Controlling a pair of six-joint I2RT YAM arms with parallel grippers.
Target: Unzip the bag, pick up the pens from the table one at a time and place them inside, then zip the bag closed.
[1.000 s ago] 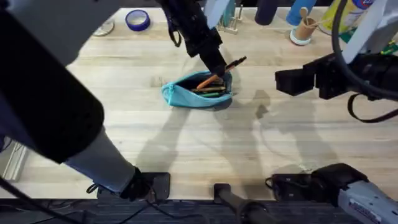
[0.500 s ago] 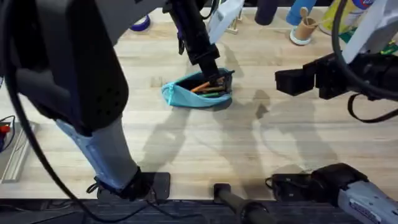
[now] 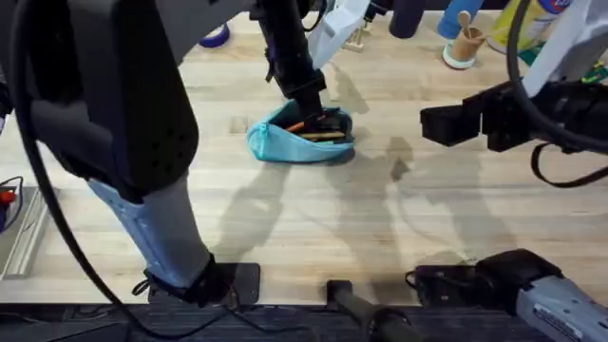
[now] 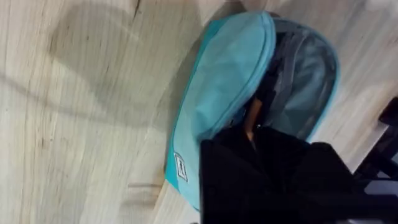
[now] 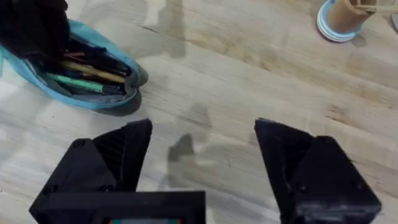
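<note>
The light blue bag point(image 3: 285, 144) lies unzipped on the table point(image 3: 313, 228), its mouth gaping. My left gripper point(image 3: 311, 103) reaches down into that mouth, shut on the orange pen point(image 4: 250, 124), whose sliver shows between the black fingers point(image 4: 292, 180) inside the bag point(image 4: 224, 87). The orange pen point(image 3: 294, 125) lies low in the pouch. In the right wrist view the bag point(image 5: 37, 74) holds a yellow pen point(image 5: 93, 72) and a green pen point(image 5: 74, 83). My right gripper point(image 3: 443, 124) hovers open to the right of the bag, well apart from it, its fingers point(image 5: 118, 162) spread over bare wood.
Along the far edge stand a blue tape roll point(image 3: 213, 36), a white rack point(image 3: 350, 24), a dark bottle point(image 3: 408, 14), a wooden cup of sticks point(image 3: 464, 45) and a yellow container point(image 3: 532, 24). Bare table spreads in front of the bag.
My left gripper has come down and slightly left, carrying the orange pen from above the bag's right end into its open mouth. The right arm has stayed still.
</note>
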